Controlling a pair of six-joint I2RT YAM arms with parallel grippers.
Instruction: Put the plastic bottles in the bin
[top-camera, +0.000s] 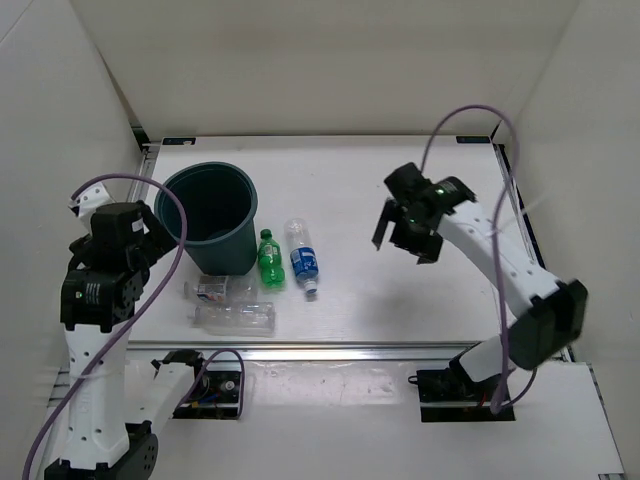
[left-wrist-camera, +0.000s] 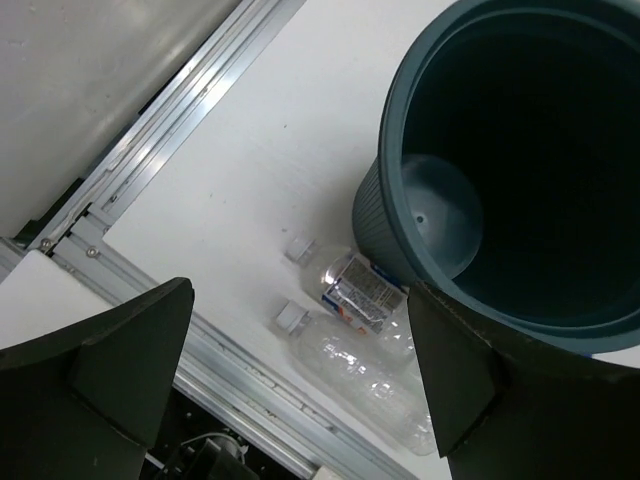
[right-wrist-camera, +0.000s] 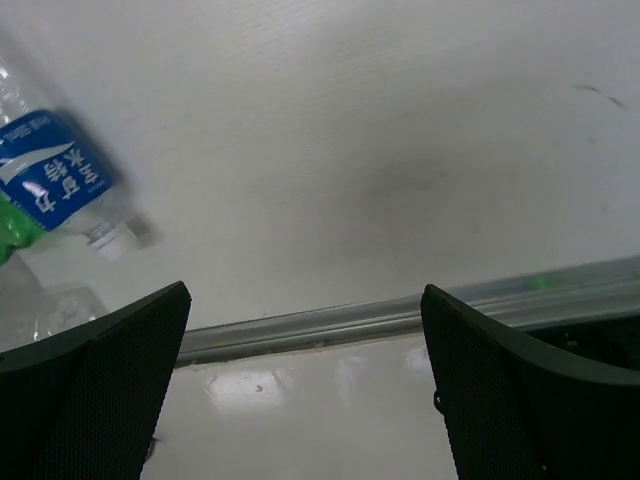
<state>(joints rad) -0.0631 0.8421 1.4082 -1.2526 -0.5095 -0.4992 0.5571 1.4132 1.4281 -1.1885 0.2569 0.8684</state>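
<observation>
The dark teal bin stands upright at the left middle of the table, empty inside. Four bottles lie in front of it: a green one, a clear one with a blue label, and two clear ones, only one of them with a label. My left gripper is open and empty, raised just left of the bin; its view shows the two pale bottles below its jaws. My right gripper is open and empty, raised to the right of the blue-label bottle.
An aluminium rail runs along the table's near edge and shows in the right wrist view. White walls close in the left, back and right. Cables loop from both arms.
</observation>
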